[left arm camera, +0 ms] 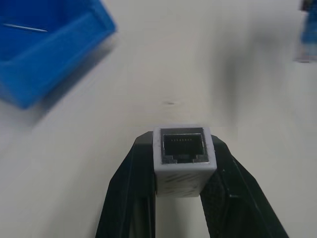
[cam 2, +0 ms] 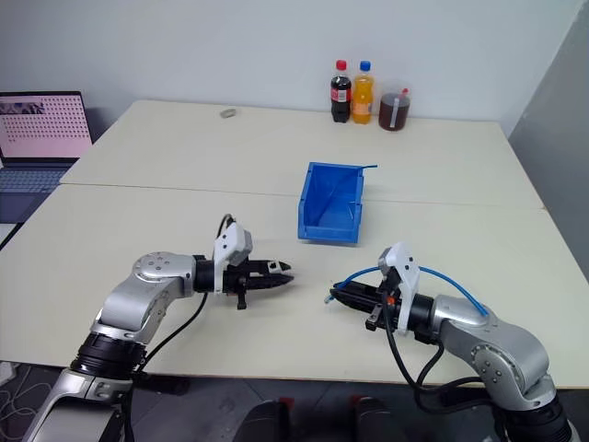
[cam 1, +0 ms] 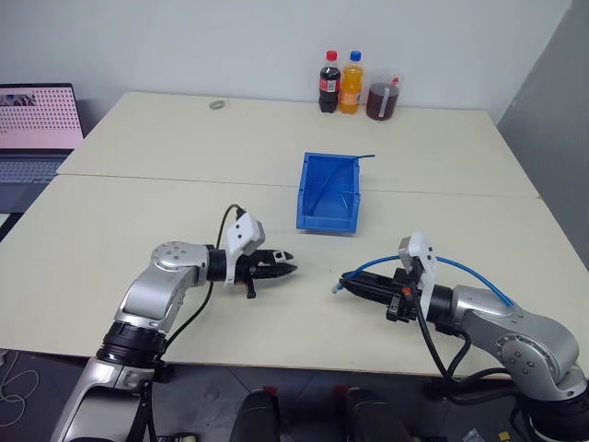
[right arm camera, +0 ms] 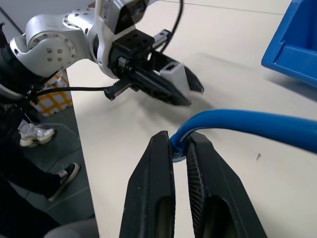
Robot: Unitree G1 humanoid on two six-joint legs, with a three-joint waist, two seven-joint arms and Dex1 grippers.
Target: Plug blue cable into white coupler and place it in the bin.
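- The counter (cam 1: 138, 230) is pale and carries everything; both arms hover low over its near half, facing one another.
- The bin (cam 1: 329, 193) stands open-topped near the middle of the counter, beyond the two hands. It holds no coupler and no plug; one thin blue strand rests across its far rim. Placing is judged wholly undone.
- Three drinks stand at the far edge: a dark cola-style bottle (cam 1: 329, 82) with a red label, an orange bottle (cam 1: 350, 83) and a jar (cam 1: 384, 99) of dark liquid. The writing on them is too small to read.
- A laptop (cam 1: 37, 129) sits far left with its screen lit; the text on it is not legible.
- The blue cable (cam 1: 469, 270) arcs over the right arm, its plug end pinched between the pressed-together fingers of the right hand (right arm camera: 179, 148), pointing toward the other hand.
- The left hand (left arm camera: 184, 166) is clamped on the white coupler (left arm camera: 184, 153), socket facing up toward the left wrist camera.
- Plug and coupler are well apart, so mating is judged not yet done; aligning, inserting and binning remain.
- The coupler shows no readable marking.
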